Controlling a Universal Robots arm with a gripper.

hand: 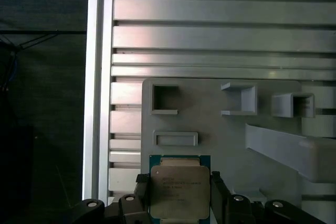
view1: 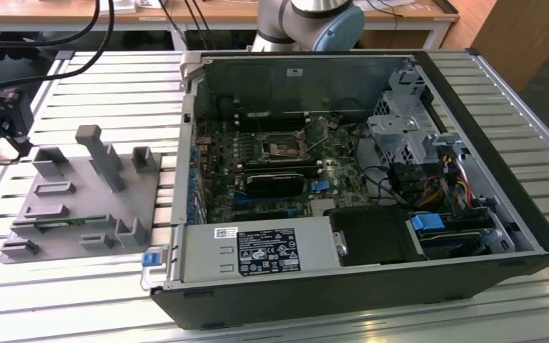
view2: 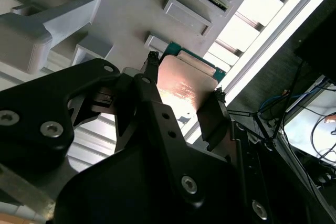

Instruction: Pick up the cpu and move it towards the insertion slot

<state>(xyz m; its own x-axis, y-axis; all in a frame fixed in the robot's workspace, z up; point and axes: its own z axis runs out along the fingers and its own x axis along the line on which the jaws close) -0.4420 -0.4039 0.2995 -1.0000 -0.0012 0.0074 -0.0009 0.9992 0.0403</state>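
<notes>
The cpu (hand: 179, 188) is a flat silvery square with a green rim, and my gripper (hand: 179, 196) is shut on it, one black finger (hand: 142, 192) against each side. In the second wrist view the cpu (view2: 185, 83) sits between the fingertips (view2: 153, 72) of the gripper (view2: 184, 95), just above the corner of the grey fixture plate (view2: 105, 3). In the exterior view the gripper (view1: 2, 139) hangs at the far left, beside the plate (view1: 83, 207). The insertion slot (view1: 282, 148), a small dark socket in a metal frame, lies on the motherboard inside the open case, well to the exterior view's right of the gripper.
The plate carries grey blocks and a tall post (view1: 101, 156). The open computer case (view1: 532, 214) has raised walls, a long black card (view1: 274, 183), a drive cage (view1: 403, 132), cables and a labelled box (view1: 251, 251). Everything rests on a slatted aluminium table (view1: 112, 86).
</notes>
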